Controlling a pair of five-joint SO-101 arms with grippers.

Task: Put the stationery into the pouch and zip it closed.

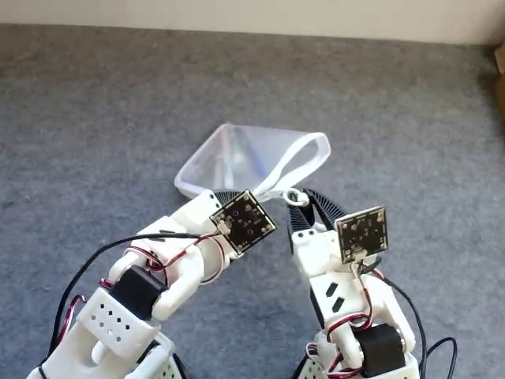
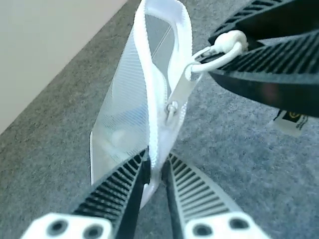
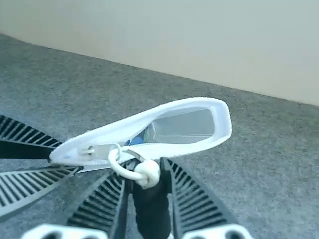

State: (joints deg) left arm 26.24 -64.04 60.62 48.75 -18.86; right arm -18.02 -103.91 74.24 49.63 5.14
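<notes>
**Two arms held pouch at its zip**

The clear pouch [image 1: 245, 158] sat mid-tabletop [image 1: 95, 110] in front of both arms. Its white zip was closed at the near end and gaped in a loop at the far end. The left gripper [image 2: 156, 158] had its jaws pinching the pouch's closed end, just short of the slider [image 2: 172, 107]. The right gripper [image 3: 147, 168], just beside it, had its jaws pressed together on the pull cord [image 3: 119, 162] at its bead. A blue item [image 3: 135, 141] showed inside the pouch, too blurred to identify.
</notes>
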